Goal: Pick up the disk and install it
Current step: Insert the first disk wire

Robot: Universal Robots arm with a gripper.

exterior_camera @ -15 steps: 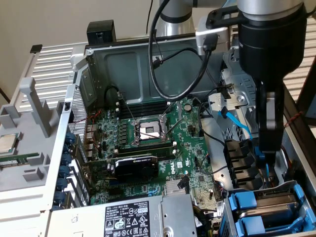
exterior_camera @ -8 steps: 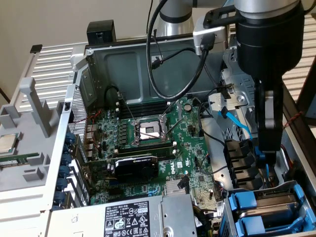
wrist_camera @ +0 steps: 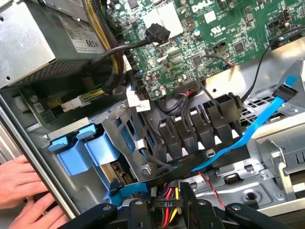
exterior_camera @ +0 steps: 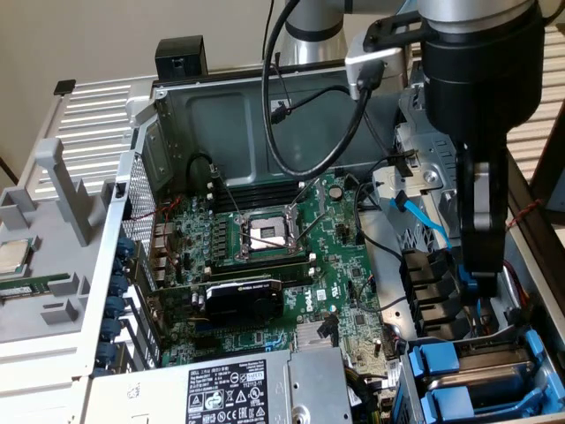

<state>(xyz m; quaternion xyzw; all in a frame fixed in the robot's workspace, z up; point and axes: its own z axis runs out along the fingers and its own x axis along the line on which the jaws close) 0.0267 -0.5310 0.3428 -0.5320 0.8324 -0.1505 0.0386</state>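
Gripper (exterior_camera: 478, 281) hangs beside the drive cage (wrist_camera: 116, 114), fingers apart and empty.
The blue-framed disk (exterior_camera: 439, 360) lies just below it, toward the exterior view's left.

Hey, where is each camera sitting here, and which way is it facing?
Exterior view: off the arm, above the open computer case, looking down at the motherboard; the arm and tool hang at the exterior view's right.
Wrist view: on the wrist, looking past the tool into the drive bay; a person's hands at the case edge.
Shared: motherboard, blue data cable, blue drive-bay tabs.
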